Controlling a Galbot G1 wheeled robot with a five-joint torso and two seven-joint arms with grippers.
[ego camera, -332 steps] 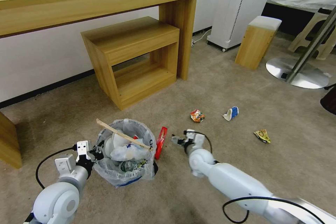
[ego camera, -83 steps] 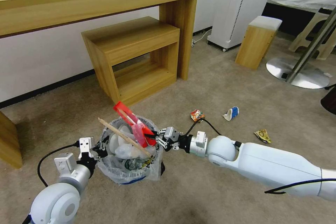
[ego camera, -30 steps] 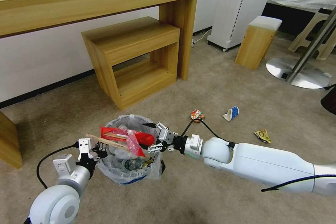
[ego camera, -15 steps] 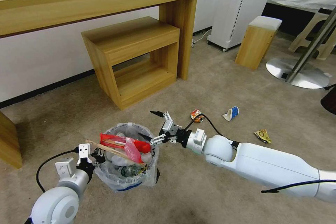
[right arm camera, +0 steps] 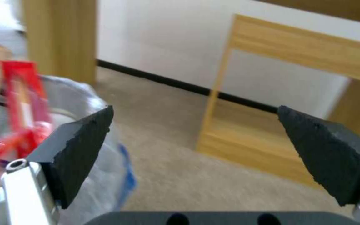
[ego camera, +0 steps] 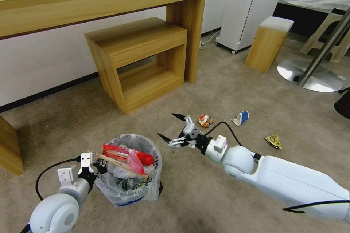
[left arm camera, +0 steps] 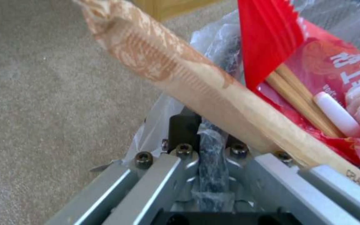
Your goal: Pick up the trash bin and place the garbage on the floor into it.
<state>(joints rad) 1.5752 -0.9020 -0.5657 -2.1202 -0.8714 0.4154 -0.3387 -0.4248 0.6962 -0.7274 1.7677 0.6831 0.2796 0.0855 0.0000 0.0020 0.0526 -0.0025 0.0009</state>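
Trash bin [ego camera: 132, 174] is sitting low on the floor [ego camera: 204, 204], its rim clamped in the left gripper [ego camera: 99, 160]; a red wrapper [ego camera: 127, 152] is lying across its top. Right gripper [ego camera: 172, 127] is hanging empty, spread wide, just beside it.

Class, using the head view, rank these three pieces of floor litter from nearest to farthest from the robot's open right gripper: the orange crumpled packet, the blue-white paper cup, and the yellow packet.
Measured from the right gripper:
1. Orange crumpled packet, just beyond the gripper on the carpet.
2. Blue-white paper cup, farther to the robot's right.
3. Yellow packet, farthest right, past the cup.
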